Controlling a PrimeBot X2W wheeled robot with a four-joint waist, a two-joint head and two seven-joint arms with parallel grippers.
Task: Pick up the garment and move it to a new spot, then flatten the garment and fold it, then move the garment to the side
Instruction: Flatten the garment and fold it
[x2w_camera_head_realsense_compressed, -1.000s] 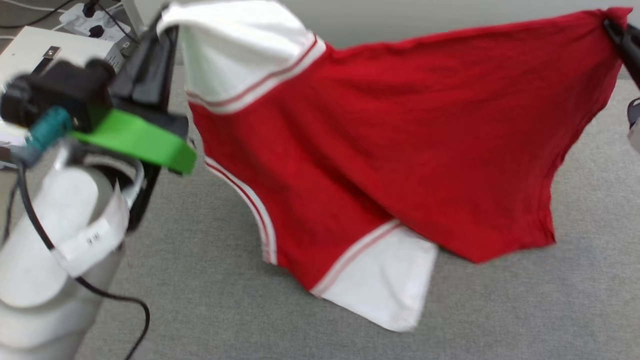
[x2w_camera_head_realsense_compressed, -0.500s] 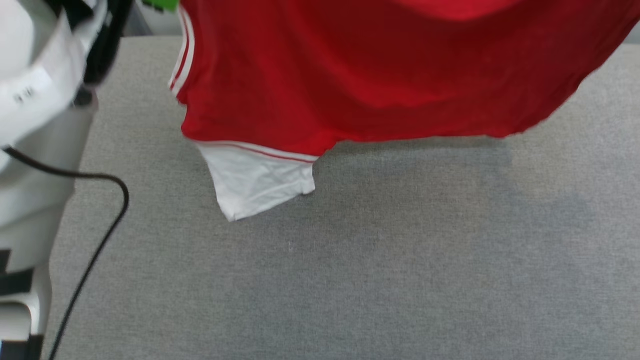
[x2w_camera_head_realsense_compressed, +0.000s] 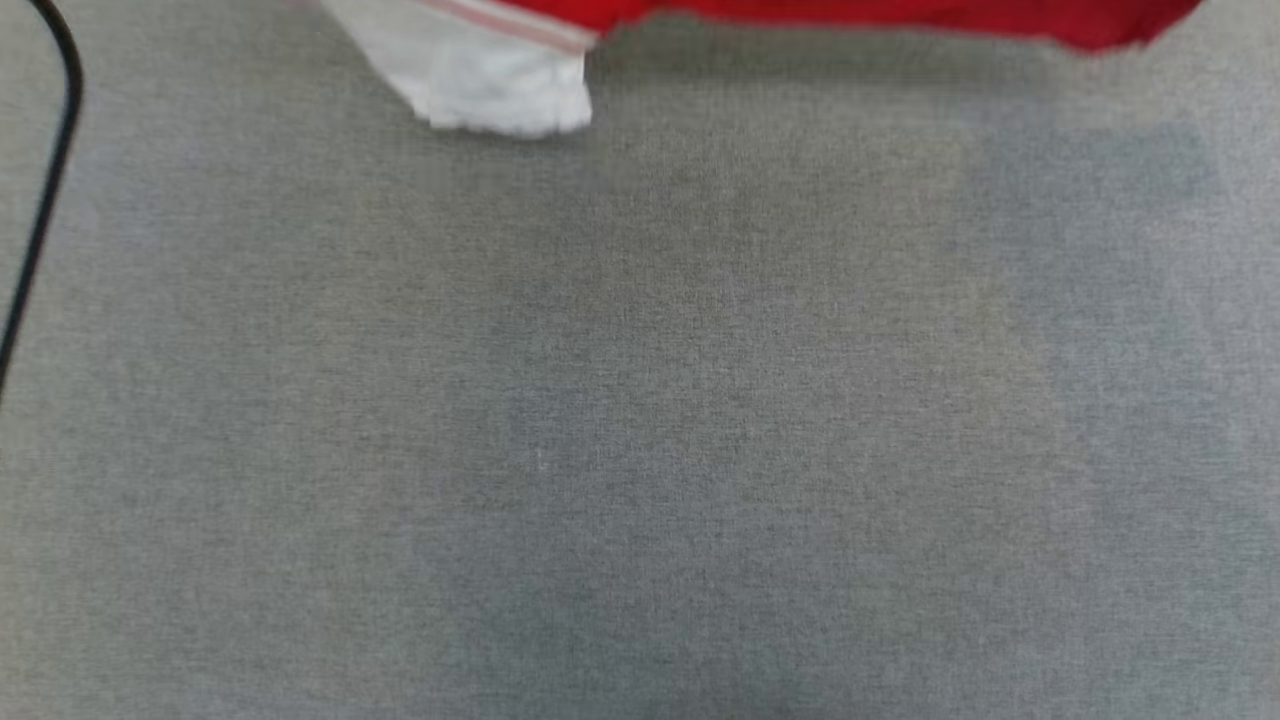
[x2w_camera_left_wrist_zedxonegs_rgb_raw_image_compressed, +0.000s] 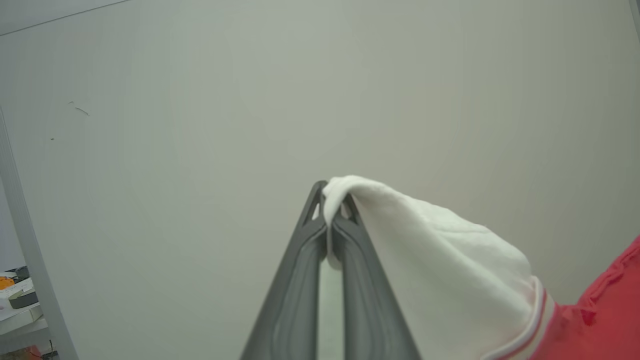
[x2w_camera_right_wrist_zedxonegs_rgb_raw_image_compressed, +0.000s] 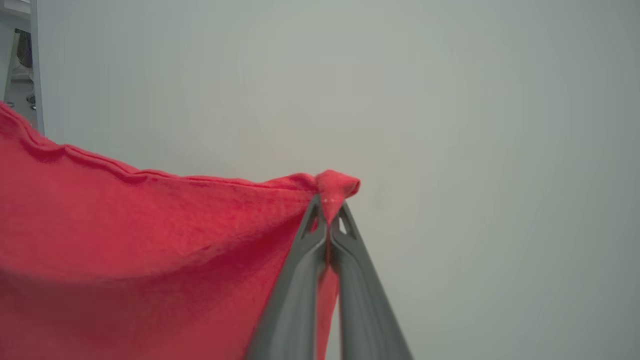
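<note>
In the head view the garment (x2w_camera_head_realsense_compressed: 490, 85) hung along the top edge over the grey cloth surface (x2w_camera_head_realsense_compressed: 640, 420), so the carry to a new spot seemed to be in hand. In the left wrist view the left gripper (x2w_camera_left_wrist_zedxonegs_rgb_raw_image_compressed: 332, 200) was clenched on a white sleeve's edge. In the right wrist view the right gripper (x2w_camera_right_wrist_zedxonegs_rgb_raw_image_compressed: 328, 205) pinched a red corner; next, both arms likely had to lower together, keeping the cloth spread.

One garment (x2w_camera_head_realsense_compressed: 490, 85), two pairs of fingers (x2w_camera_left_wrist_zedxonegs_rgb_raw_image_compressed: 300, 280) (x2w_camera_right_wrist_zedxonegs_rgb_raw_image_compressed: 305, 280), one cable (x2w_camera_head_realsense_compressed: 47, 200), one grey surface (x2w_camera_head_realsense_compressed: 640, 420)
</note>
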